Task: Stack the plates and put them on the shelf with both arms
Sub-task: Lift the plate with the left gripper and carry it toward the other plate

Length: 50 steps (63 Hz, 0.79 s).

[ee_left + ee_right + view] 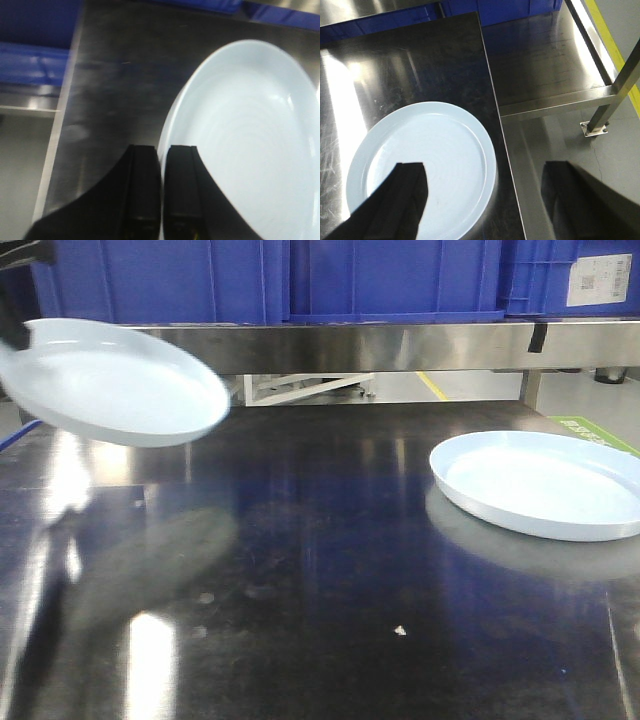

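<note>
**One plate in the air, the other waiting on the table**

The left gripper (162, 155) is pinched tight on the near rim of the lifted plate (110, 380). That plate reaches out ahead of the hand and a little to its right, clear of the table, and seems slightly tipped. The right gripper (485, 169) hangs with its jaws spread wide and nothing between them. It is above the second plate (425, 150), which lies flat below it; one finger is over the plate, the other out past the table's edge.

To my eye the job now is to carry the held plate across and nest it on the resting one. A thin grip on a glossy rim, with all the weight out in front, could let the plate pivot or slip, so I'd go slowly. I'd level it, line up rim over rim, and let go only once it sits. The free hand should stay out of the path, or steady the lower plate.

The tabletop (320, 540) is dark polished steel, scuffed and mirror-bright, and it looks slick, so a nudge could slide the resting plate toward the nearby edge. Beyond both hands runs the shelf (400, 345), with blue crates (390, 275) on it. Off the right hand's far side are a steel post (615, 95) and a yellow line (605, 30) on the floor
</note>
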Tool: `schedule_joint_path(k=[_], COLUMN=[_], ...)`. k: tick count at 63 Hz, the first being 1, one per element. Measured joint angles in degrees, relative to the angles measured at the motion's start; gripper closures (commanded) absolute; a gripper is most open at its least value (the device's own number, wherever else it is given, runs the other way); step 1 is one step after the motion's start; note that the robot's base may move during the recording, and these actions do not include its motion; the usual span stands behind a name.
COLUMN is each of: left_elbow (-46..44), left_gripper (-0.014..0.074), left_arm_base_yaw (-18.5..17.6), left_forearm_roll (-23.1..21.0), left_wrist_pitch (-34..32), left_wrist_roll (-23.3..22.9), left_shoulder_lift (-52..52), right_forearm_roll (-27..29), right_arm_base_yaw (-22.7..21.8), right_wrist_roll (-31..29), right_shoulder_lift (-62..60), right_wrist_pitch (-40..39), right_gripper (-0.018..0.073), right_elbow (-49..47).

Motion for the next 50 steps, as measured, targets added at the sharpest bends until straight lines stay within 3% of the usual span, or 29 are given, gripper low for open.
schedule_joint_path(k=[17,26,44,50], left_elbow=[-2.2,-2.2,-2.3,-2.3], left_gripper=[0.0500,0.0500,0.0498,0.0459], left_arm_base_yaw=[-11.5,-15.3,-17.6,-17.7], left_forearm_roll=[-3.4,-4.0,-4.1,-4.1], left_wrist_pitch=[-2.8,-3.6,-4.0,-4.1], left_wrist_roll=[0.0,0.0,0.0,0.0], left_shoulder_lift=[0.0,0.5,6.5,7.5], right_forearm_roll=[0.0,0.0,0.0,0.0], right_arm_base_yaw=[0.0,0.0,0.0,0.0], right_wrist_roll=[0.0,0.0,0.0,0.0], right_shoulder_lift=[0.0,0.0,0.0,0.0], right_wrist_pitch=[0.0,0.0,0.0,0.0], right_gripper=[-0.0022,-0.0022,-0.0022,-0.0022], right_elbow=[0.0,0.0,0.0,0.0])
